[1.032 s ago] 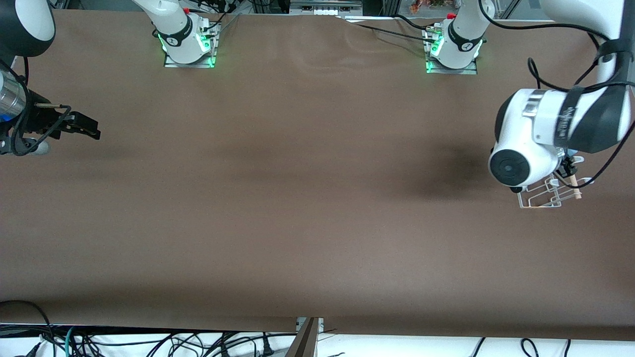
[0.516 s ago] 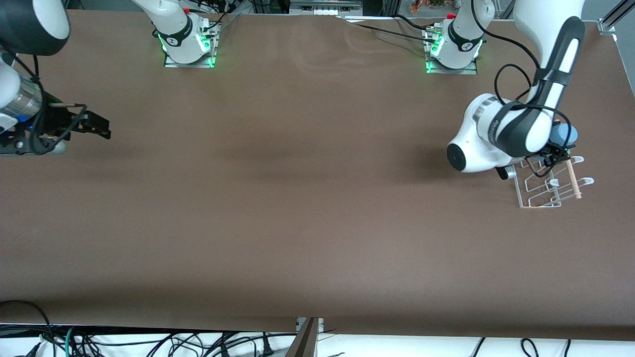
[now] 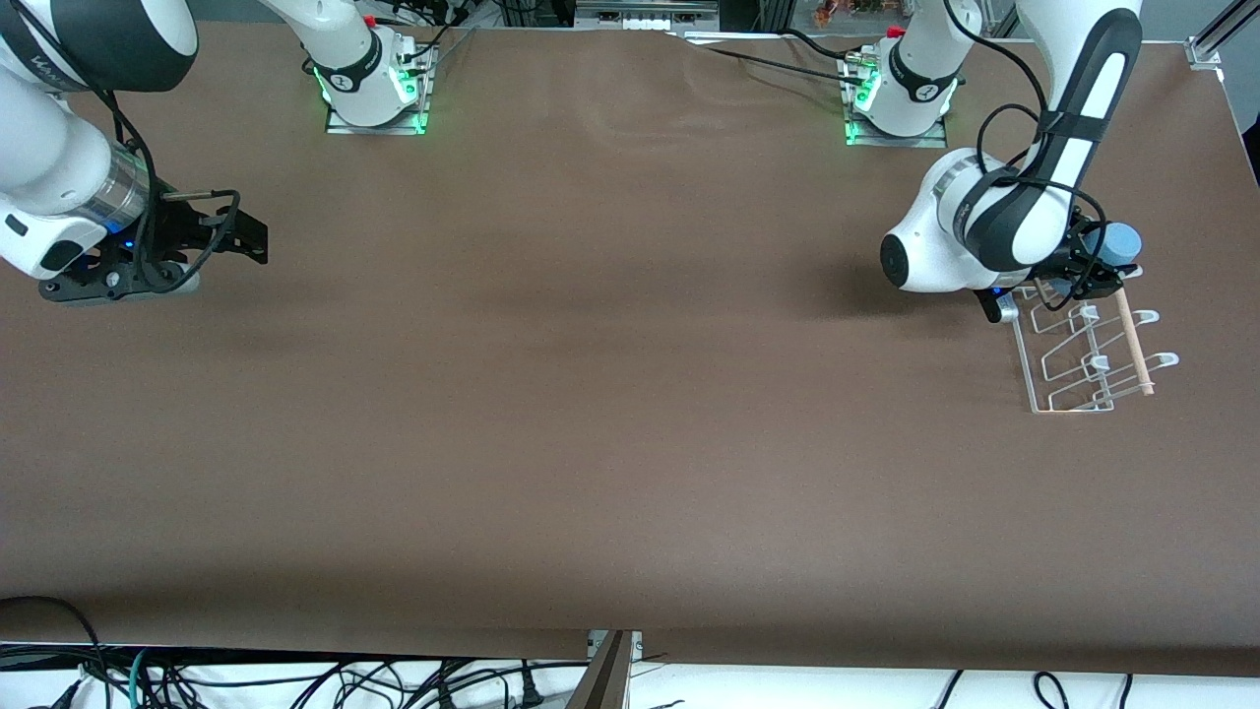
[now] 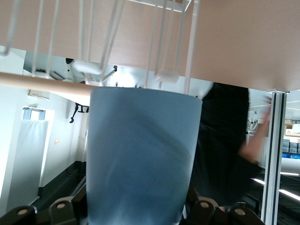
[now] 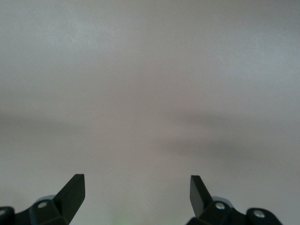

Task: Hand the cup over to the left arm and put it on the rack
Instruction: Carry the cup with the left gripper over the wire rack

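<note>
Brown cloth covers the surface (image 3: 610, 394), bare but for the rack (image 3: 1088, 359) at the left arm's end. The left arm (image 3: 994, 236) reaches down from its base at the top of the front view, and its left claw (image 3: 1101, 264) hangs over the end of the rack that lies farther from the front camera. Its fingers are closed on the cup (image 3: 1114, 242), the light-blue tumbler, which hangs mouth down in the air just above the wire loops. The left wrist view shows the cup (image 4: 140, 154) held low between the fingers, its rim close to the rack's thin white wires (image 4: 159, 42) and the wooden dowel (image 4: 42, 84).

The right claw (image 3: 221, 231) waits over the surface at the right arm's end, well apart from the rack; the right wrist view shows its fingers (image 5: 75, 190) spread wide with nothing between them.

By my judgement the handover is done and the placing step is in hand. The next move calls for lining the cup's mouth up with one upright loop, easing it down over the hook tip, and letting go only once the wire bears it. A slightly off approach could nudge the light rack or leave the cup to slip off.
</note>
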You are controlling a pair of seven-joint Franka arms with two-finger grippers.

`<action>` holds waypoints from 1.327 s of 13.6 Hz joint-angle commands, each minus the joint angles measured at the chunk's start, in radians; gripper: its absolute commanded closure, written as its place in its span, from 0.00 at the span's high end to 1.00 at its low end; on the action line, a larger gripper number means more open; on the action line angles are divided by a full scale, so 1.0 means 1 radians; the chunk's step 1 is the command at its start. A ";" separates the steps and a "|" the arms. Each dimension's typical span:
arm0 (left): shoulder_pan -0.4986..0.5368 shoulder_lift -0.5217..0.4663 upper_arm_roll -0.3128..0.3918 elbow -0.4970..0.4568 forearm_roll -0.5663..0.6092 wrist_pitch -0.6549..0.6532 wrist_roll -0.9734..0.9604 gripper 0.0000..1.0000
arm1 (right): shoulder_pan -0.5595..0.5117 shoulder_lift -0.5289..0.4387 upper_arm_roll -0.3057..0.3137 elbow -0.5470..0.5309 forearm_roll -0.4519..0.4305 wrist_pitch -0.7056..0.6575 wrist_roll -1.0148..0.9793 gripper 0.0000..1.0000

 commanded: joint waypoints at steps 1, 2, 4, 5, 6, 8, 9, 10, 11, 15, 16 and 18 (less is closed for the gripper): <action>0.009 -0.031 -0.004 -0.074 0.053 0.025 -0.056 0.00 | 0.017 0.001 0.001 0.023 -0.015 -0.020 0.043 0.99; 0.016 -0.028 -0.004 -0.074 0.064 0.040 -0.062 0.00 | 0.017 -0.001 0.001 0.029 -0.014 -0.021 0.035 0.99; 0.057 -0.011 -0.002 -0.072 0.085 0.089 -0.094 0.00 | 0.012 -0.002 -0.011 0.036 -0.006 -0.023 0.017 0.99; 0.071 -0.005 -0.002 -0.074 0.094 0.111 -0.111 0.00 | 0.010 -0.002 -0.012 0.036 -0.006 -0.029 -0.011 0.99; 0.071 0.004 -0.004 -0.074 0.096 0.111 -0.117 0.01 | 0.009 -0.002 -0.015 0.036 -0.006 -0.032 -0.026 0.99; 0.071 0.008 -0.004 -0.075 0.096 0.109 -0.117 0.29 | 0.007 -0.002 -0.032 0.034 -0.006 -0.032 -0.056 0.99; 0.066 0.008 -0.004 -0.078 0.096 0.109 -0.117 0.94 | 0.009 -0.002 -0.032 0.034 -0.006 -0.030 -0.057 0.99; 0.063 0.006 -0.005 -0.077 0.094 0.108 -0.117 1.00 | 0.009 -0.002 -0.032 0.034 -0.006 -0.032 -0.057 0.99; 0.063 0.003 -0.005 -0.075 0.094 0.106 -0.117 1.00 | 0.009 -0.004 -0.032 0.034 -0.008 -0.032 -0.057 0.99; 0.069 -0.021 -0.008 -0.060 0.078 0.112 -0.142 1.00 | 0.009 -0.002 -0.029 0.033 -0.015 -0.032 -0.059 0.99; 0.071 -0.031 -0.010 -0.036 0.062 0.114 -0.156 1.00 | 0.009 -0.002 -0.029 0.033 -0.017 -0.032 -0.059 0.99; 0.072 -0.038 -0.010 0.084 -0.122 0.123 -0.157 1.00 | 0.009 -0.002 -0.029 0.033 -0.017 -0.032 -0.059 0.99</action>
